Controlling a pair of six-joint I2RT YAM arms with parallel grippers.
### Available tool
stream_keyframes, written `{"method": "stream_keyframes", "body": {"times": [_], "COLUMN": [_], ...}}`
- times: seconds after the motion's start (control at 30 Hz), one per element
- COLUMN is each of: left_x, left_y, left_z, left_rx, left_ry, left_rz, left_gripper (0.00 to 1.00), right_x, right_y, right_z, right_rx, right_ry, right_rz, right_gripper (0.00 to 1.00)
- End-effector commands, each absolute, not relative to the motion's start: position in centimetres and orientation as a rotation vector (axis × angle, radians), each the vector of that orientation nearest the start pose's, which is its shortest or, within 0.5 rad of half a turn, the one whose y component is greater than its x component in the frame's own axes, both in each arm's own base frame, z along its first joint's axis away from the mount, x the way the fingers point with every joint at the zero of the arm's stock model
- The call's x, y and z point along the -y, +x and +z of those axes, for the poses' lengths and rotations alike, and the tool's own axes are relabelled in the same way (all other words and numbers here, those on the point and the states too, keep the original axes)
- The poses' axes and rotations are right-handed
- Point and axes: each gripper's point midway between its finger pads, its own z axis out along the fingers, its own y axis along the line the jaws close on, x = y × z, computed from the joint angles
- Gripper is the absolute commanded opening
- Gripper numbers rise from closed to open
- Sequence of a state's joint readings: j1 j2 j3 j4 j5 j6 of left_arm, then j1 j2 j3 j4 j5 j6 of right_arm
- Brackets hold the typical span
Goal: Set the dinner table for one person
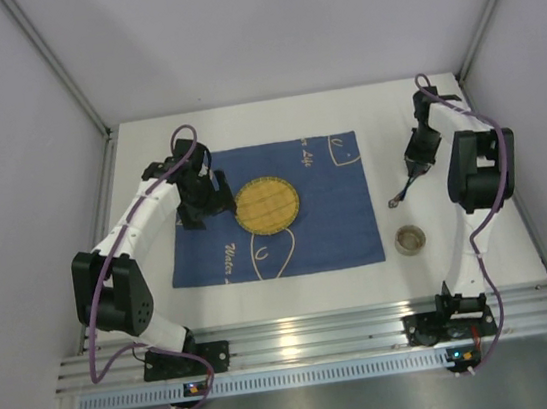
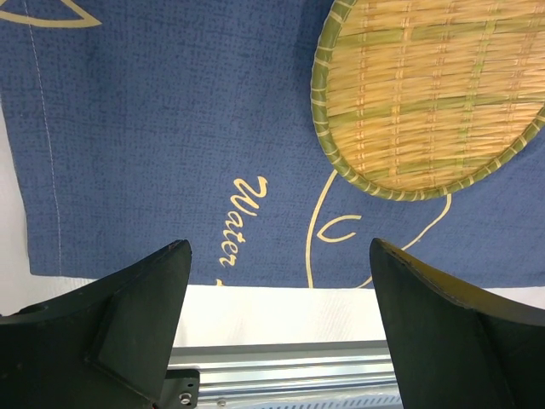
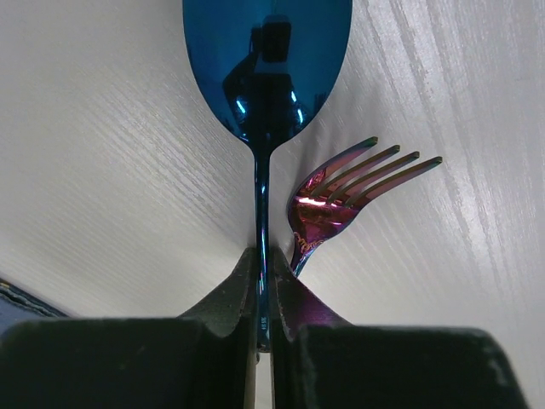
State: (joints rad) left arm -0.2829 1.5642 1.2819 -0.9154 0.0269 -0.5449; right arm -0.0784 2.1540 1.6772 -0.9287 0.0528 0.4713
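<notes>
Bench (image 1: pixel 273 124) was the big white matte top filling the enclosure floor, both arms bolted at its near edge; blue cloth mat (image 1: pixel 337 226) with pale line drawings lay flat on it, left of centre; woven bamboo tray (image 1: pixel 267 205) sat on the mat, round, roughly mid-mat.

Left tool (image 2: pixel 279 247) was over the mat's left part, just beside the tray's left rim; fingers spread wide, nothing between them; wrist view showed the mat's near hem, the script print and the tray at upper right, not touched.

Right tool (image 3: pixel 264 256) was over bare bench right of the mat, towards the far side; fingers pressed together, pinching the handle of a blue mirror-finish spoon (image 3: pixel 266 60), bowl pointing away from the tool; iridescent purple fork (image 3: pixel 358 175) sat right beside the spoon, tines angled off to the right, its handle vanishing behind one finger; couldn't tell if the fork was clamped too.

Small round cup (image 1: pixel 411 239) stood on the bench near the mat's near-right corner, apart from the mat and well clear of the right tool.
</notes>
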Motion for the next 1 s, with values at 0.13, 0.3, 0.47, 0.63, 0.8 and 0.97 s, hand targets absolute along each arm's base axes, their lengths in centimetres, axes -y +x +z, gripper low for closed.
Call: {"method": "stream_keyframes", "body": {"times": [0.13,0.3,0.47,0.63,0.8,0.97], "left_x": [11.5,11.5,11.6,11.4,11.2,10.8], "left_y": [31.4,31.7,31.8,31.5,30.6,29.1], "left_z": [13.3,13.9,14.5,14.4,15.0,15.9], "left_rx": [-2.741,-2.717,-2.696,-2.690,-2.673,-2.653], "left_ry": [-0.350,-0.347,-0.344,-0.341,-0.341,-0.351], "left_rz": [-0.242,-0.250,-0.260,-0.262,-0.272,-0.284], "left_gripper": [0.91,0.91,0.91,0.91,0.91,0.91], "right_x": [1.7,0.2,-4.8,-15.6,-23.0,-25.2], "right_y": [43.1,44.1,43.9,40.3,37.0,35.8], "right_z": [3.1,9.2,14.8,15.9,12.6,9.4], "right_rx": [-2.807,-2.725,-2.658,-2.729,-2.796,-2.863], "right_ry": [0.763,0.657,0.477,0.159,-0.076,-0.094], "right_rz": [-0.008,-0.006,0.074,0.397,0.509,0.524], "right_gripper": [0.00,0.00,0.00,0.00,0.00,0.00]}}
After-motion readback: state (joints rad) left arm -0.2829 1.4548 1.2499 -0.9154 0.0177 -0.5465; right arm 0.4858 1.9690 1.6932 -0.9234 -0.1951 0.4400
